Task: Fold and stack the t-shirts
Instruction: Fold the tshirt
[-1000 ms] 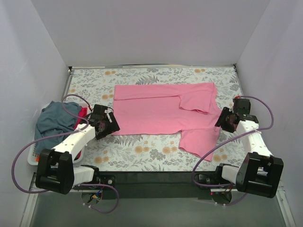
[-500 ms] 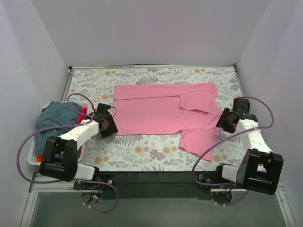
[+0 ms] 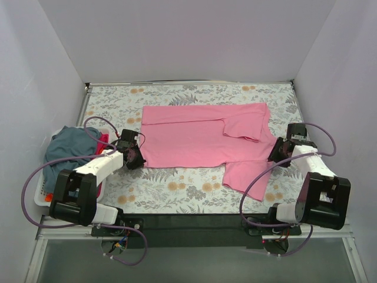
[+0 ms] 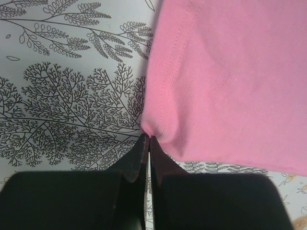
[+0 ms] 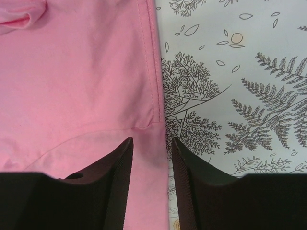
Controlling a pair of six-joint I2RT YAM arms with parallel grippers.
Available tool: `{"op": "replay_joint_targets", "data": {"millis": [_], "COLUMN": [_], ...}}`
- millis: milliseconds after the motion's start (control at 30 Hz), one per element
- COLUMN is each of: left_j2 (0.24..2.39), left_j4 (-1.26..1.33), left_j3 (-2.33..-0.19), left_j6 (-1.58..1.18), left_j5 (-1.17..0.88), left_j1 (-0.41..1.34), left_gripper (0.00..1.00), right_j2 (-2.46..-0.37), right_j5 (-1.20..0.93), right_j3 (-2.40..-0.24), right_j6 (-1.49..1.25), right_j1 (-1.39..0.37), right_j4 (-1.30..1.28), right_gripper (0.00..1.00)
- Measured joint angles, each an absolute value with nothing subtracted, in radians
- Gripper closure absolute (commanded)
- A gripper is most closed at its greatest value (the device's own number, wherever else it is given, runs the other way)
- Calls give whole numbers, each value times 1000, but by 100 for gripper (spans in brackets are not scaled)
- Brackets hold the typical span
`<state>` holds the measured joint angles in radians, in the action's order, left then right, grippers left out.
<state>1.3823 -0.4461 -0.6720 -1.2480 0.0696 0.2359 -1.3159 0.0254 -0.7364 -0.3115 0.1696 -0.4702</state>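
Observation:
A bright pink t-shirt [image 3: 200, 138] lies spread flat on the flower-patterned table, one sleeve folded over its body and the other reaching toward the near edge. My left gripper [image 3: 139, 158] is at its near left corner. In the left wrist view the gripper [image 4: 148, 139] is shut on the very tip of that pink corner [image 4: 230, 81]. My right gripper [image 3: 277, 154] is at the shirt's right side; its jaws [image 5: 151, 143] stand open, straddling the hemmed edge of the pink cloth [image 5: 81, 81] just below the sleeve seam.
A white laundry basket [image 3: 40, 191] sits at the table's left edge, holding a slate blue-grey t-shirt [image 3: 68, 147] and a red one [image 3: 103, 141]. White walls close in the table on three sides. Purple cables loop from both arms.
My left gripper slid in to the shirt's corner and closed on it. My right gripper moved in over the shirt's right edge, its jaws narrowing a little.

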Motion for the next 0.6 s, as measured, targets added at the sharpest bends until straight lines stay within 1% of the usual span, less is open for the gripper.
{"op": "replay_joint_targets", "data": {"millis": [300, 467, 567, 600], "left_j2": [1382, 1382, 1382, 1382], "left_j4": [-439, -436, -435, -434], "left_j3": [-669, -668, -668, -667], "left_j6": [-1244, -1242, -1241, -1241], "left_j5": [67, 67, 65, 65], "left_j1": [236, 236, 236, 236], "left_gripper": [100, 100, 100, 100], "right_j2": [-1385, -1410, -1412, -1414], "right_j5": [21, 29, 35, 37], "right_j3": [-734, -720, -719, -718], "right_j6": [-311, -311, -311, -310], "right_j1": [170, 170, 170, 170], "right_j4": [-453, -439, -432, -430], "right_gripper": [64, 67, 76, 84]}}
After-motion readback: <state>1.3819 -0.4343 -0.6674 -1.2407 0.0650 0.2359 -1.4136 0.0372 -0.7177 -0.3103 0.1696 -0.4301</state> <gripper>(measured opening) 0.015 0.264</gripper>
